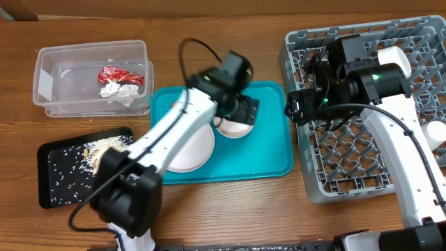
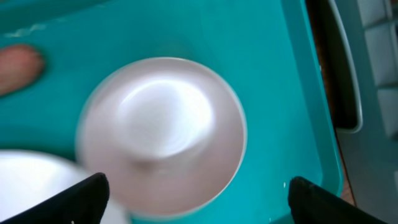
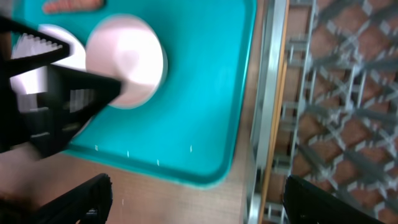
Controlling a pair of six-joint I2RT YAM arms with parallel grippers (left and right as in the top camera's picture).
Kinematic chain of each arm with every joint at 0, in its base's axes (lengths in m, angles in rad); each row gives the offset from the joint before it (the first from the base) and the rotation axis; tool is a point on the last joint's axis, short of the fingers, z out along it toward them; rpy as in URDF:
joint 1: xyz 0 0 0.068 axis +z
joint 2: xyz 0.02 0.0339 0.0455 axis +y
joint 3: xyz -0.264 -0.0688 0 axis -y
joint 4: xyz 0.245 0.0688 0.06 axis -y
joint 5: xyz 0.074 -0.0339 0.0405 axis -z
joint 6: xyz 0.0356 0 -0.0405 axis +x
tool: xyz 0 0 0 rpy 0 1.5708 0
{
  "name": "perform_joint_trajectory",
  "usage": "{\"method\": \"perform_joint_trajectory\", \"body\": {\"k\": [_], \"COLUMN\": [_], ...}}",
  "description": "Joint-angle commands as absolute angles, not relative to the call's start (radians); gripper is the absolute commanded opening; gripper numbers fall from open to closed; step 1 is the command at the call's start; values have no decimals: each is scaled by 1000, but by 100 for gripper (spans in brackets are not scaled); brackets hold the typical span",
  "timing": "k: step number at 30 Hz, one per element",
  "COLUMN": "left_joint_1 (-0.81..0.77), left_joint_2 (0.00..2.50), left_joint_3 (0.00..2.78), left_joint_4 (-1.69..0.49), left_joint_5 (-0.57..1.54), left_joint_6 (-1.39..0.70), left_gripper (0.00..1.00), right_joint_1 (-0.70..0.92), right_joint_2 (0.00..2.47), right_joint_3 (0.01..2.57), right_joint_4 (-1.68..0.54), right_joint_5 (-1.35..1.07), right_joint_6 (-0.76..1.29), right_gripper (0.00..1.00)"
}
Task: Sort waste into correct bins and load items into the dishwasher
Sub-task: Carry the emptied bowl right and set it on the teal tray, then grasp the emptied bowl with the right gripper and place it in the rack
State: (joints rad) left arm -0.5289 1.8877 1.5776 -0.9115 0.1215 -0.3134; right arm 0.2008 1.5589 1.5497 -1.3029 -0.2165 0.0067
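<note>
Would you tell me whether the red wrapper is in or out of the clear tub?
In. The overhead view shows the wrapper lying inside the walls of the tub, beside the crumpled tissue.

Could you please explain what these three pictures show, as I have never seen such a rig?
The machine is a left arm and a right arm at a wooden table. The overhead picture comes from a fixed camera above; the other two come from a camera on each wrist, its dark fingertips at the bottom edge. The left tool hovers open over a pinkish-white bowl on the teal tray, beside a white plate. The right tool is open near the grey rack. A clear tub holds a red wrapper and tissue; a black tray holds rice scraps. Nothing is held.
</note>
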Motion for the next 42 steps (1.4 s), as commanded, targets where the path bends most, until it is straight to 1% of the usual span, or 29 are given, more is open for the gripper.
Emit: {"method": "perform_joint_trajectory", "body": {"k": [1,4,8,11,14,17,21,24,26,28,32,34,37,42], "left_joint_1": [-434,-324,-173,-54,34,94,128,129,129,129,129,129,129,129], "left_joint_2": [1785,1720,1662,1647,1647,1647,1647,1647,1647,1647,1647,1647,1647,1647], "left_joint_3": [1667,1679,1678,1678,1678,1676,1676,1676,1676,1676,1676,1676,1676,1676], "left_joint_4": [-992,-1077,-1155,-1219,-1269,-1288,-1294,-1293,-1290,-1290,-1288,-1288,-1288,-1287], "left_joint_5": [101,101,92,78,79,78,78,79,79,79,78,79,79,79], "left_joint_6": [-348,-376,-368,-363,-364,-363,-363,-363,-363,-363,-363,-363,-363,-363], "left_gripper": [95,95,99,99,99,99,99,99,99,99,99,99,99,99], "right_joint_1": [205,228,284,331,366,387,398,398,398,398,398,398,398,393], "right_joint_2": [1554,1567,1609,1675,1757,1843,1940,2000,2038,2067,2100,2101,2101,2085], "right_joint_3": [1548,1548,1544,1544,1544,1544,1544,1544,1544,1544,1544,1544,1544,1576], "right_joint_4": [-1242,-1169,-1124,-1105,-1092,-1076,-1059,-1044,-1028,-1013,-991,-984,-984,-1044], "right_joint_5": [-211,-221,-221,-217,-217,-209,-194,-195,-195,-196,-195,-195,-195,-194], "right_joint_6": [60,91,102,102,104,139,181,205,215,214,215,218,219,237], "right_gripper": [93,93,96,96,96,91,81,69,65,58,35,26,4,4]}}
